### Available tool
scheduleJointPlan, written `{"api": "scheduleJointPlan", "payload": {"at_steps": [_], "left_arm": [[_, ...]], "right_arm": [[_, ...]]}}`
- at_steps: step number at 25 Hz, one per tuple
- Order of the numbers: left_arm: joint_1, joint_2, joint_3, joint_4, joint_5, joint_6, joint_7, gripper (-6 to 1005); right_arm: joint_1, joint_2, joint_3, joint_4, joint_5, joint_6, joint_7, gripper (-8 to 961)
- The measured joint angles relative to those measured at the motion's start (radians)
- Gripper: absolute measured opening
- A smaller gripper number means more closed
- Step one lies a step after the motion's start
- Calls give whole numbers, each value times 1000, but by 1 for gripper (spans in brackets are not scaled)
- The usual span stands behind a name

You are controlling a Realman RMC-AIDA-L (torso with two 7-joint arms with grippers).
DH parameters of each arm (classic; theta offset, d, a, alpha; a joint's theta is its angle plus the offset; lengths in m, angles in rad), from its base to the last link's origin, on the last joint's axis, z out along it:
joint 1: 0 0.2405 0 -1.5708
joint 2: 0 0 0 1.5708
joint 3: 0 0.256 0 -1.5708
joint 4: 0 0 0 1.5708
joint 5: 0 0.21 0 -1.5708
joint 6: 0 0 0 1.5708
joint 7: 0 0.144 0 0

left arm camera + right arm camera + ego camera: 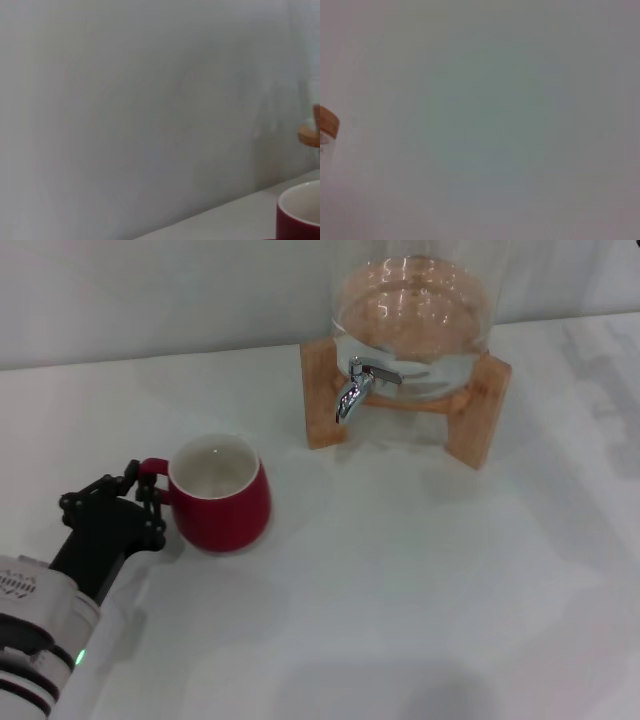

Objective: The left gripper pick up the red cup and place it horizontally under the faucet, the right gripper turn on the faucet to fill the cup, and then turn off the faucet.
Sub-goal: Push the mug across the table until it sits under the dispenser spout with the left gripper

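Observation:
The red cup (222, 502) stands upright on the white table, its white inside empty and its loop handle pointing toward my left arm. My left gripper (148, 498) sits at that handle with one black finger on each side of it, and the jaws are closed on it. In the left wrist view the cup's upper part shows. The chrome faucet (352, 390) hangs from the glass jar (415, 310), farther back and to the right of the cup, with nothing under its spout. My right gripper is out of view.
The jar rests on a wooden stand (322, 400) near the back wall. A piece of its wood shows in the left wrist view (310, 135) and in the right wrist view (327, 122). The white tabletop (400, 590) stretches out in front.

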Motion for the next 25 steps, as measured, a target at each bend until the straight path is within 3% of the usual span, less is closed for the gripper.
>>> {"api": "scheduleJointPlan", "payload": {"at_steps": [25], "left_arm": [[-167,8,40,53,52,205,-73,112]], "right_arm": [[-12,5,-59,28,-7,75,11,632]]}}
